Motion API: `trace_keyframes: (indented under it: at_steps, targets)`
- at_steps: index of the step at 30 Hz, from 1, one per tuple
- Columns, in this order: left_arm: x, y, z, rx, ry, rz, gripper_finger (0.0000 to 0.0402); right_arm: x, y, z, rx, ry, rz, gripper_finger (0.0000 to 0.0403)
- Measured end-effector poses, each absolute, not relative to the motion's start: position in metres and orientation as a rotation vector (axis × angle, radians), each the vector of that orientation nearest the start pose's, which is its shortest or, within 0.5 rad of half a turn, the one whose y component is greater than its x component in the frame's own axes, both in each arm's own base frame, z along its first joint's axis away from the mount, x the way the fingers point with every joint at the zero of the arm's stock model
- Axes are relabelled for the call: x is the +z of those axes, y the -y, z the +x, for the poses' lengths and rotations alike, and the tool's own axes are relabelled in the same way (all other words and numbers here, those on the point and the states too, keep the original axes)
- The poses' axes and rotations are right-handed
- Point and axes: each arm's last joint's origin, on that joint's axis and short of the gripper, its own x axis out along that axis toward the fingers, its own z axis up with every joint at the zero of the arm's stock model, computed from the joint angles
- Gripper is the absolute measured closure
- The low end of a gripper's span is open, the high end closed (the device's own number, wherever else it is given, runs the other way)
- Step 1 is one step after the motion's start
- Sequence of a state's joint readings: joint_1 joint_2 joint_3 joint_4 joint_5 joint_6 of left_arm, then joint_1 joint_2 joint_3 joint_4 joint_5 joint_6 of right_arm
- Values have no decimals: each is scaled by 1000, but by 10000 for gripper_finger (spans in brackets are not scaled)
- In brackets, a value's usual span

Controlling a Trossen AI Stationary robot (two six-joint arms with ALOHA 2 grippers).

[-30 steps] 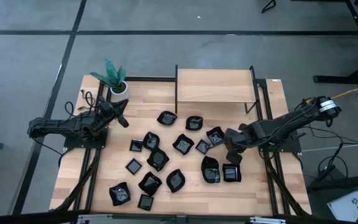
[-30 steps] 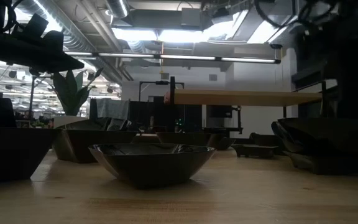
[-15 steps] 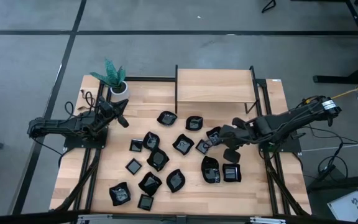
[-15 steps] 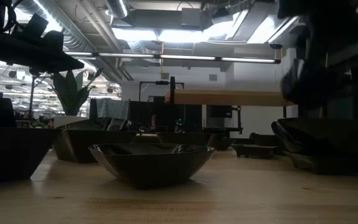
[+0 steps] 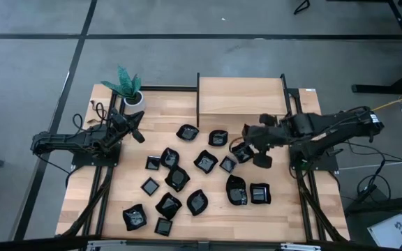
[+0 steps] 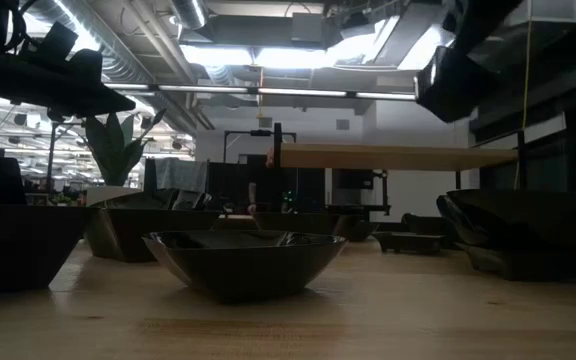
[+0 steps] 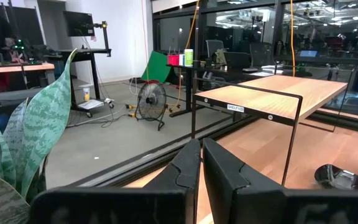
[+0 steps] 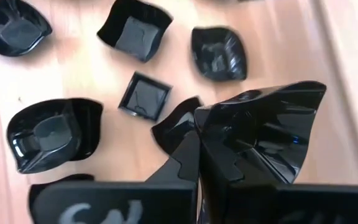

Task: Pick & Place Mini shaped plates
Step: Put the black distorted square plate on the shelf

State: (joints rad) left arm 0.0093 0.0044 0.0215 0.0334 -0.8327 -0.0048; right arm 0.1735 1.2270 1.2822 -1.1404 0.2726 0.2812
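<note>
Several glossy black mini shaped plates [image 5: 206, 161] rest on their bases across the wooden table [image 5: 117, 202]; one stands close in the low view [image 6: 243, 260]. My right gripper [image 8: 197, 134] hangs over the table's right half [image 5: 251, 143], slanting down, shut on one plate [image 8: 260, 137], which also shows high up in the low view [image 6: 458, 75]. Below the held plate, another plate [image 8: 176, 127] lies partly hidden. My left gripper [image 7: 201, 155] waits shut and level at the table's left [image 5: 137, 125], with nothing between its fingers. My right gripper pinches the plate's rim [image 8: 209, 118] between its two fingers, at the edge nearest the wrist. The fingers come slanting down from the table's right side. The plate is lifted clear of the table and the other plates and sticks out to one side of the fingers, tilted.
A raised wooden shelf on black legs [image 5: 241, 95] stands at the far middle of the table. A white pot with a green plant [image 5: 132, 97] sits at the far left, close to my left gripper. Bare wood lies along the near right corner [image 5: 299, 216].
My right gripper has risen with the plate, gone toward the table's far edge and a little leftward, and rolled its wrist. The plate now hangs higher above the table. The plates on the table have stayed put.
</note>
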Motion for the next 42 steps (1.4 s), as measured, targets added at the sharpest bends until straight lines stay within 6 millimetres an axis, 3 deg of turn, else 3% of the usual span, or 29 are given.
trace_keyframes:
  at_steps: [12,21,28,35,42]
  targets:
    - [173,-22,87,842,50,-25,386,382,11,214,-333,-956,-243,397]
    - [173,-22,87,842,49,-25,386,390,43,208,-446,-999,-365,397]
    - [173,-22,87,842,50,-25,386,391,69,201,-632,-1035,-349,397]
    - [173,-22,87,842,50,-25,386,392,90,191,-919,-981,-186,397]
    - [173,-22,87,842,50,-25,386,389,106,190,-999,-989,-122,397]
